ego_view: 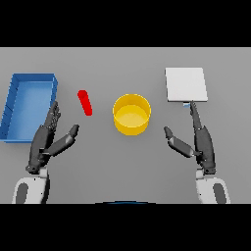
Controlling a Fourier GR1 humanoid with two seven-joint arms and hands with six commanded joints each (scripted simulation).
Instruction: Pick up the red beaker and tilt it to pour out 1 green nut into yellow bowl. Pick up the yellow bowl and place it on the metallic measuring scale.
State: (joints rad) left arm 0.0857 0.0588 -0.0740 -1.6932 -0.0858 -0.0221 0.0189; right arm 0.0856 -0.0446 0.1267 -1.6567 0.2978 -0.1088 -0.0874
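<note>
Grey table (98, 162), yellow bowl (131, 114), red beaker (85, 103), blue tray (12, 100)

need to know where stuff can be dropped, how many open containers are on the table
2: a blue bin at the table's left edge, beyond the left hand, and a yellow bowl in the middle. Nothing shows inside either. The white slab on the right looks flat.

We saw a small red beaker (85, 102) standing upright on the grey table, left of a round yellow bowl (131, 114) standing upright at the centre. A flat pale square scale (186, 84) lay to the bowl's upper right, apart.
</note>
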